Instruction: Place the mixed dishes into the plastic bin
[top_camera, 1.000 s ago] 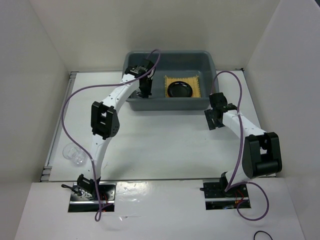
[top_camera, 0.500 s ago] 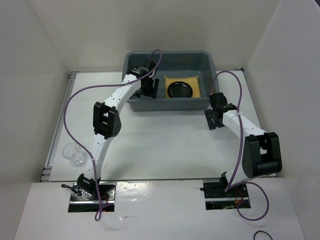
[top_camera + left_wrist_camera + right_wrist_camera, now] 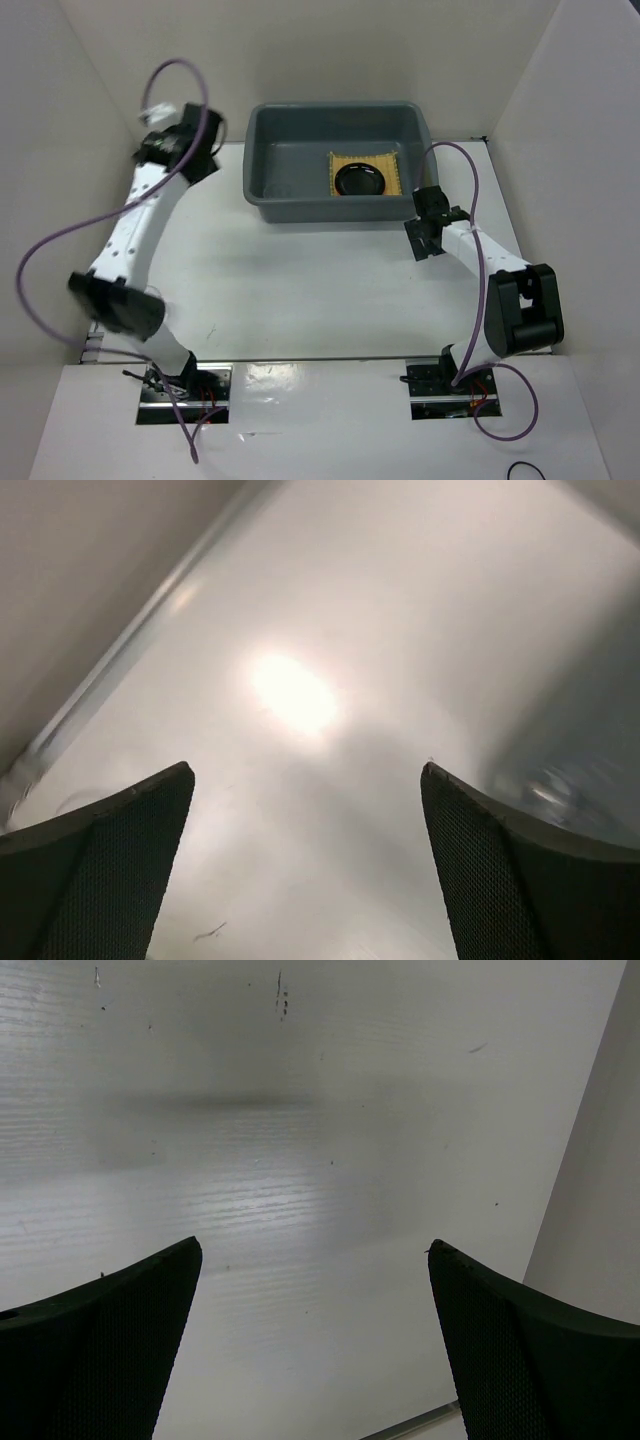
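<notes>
- The right gripper (image 3: 312, 1248) hovers over the bare white table (image 3: 300, 290), just in front of the bin's near right corner; its jaws are spread wide with nothing between them
- The plastic bin (image 3: 300, 210) stands at the far centre of the table; the square tan woven mat (image 3: 388, 165) lies flat in its right half with the small round black plate (image 3: 360, 181) on top; a clear cup stands in the left half
- The left gripper (image 3: 306, 768) is at the far left beside the side wall (image 3: 70, 150), apart from the bin, jaws spread wide and empty
- Judged done: mat, black plate and one clear cup are in. Judged outstanding: the orange plate, found in no view, and the other clear cup, partly masked by the left arm's elbow (image 3: 115, 305) on the near left table
- Only the top view shows the whole bin and its contents
- The left wrist view shows a blurred glassy glint (image 3: 545, 785), the clear cup in the bin
- The right wrist view adds only table and the wall foot
</notes>
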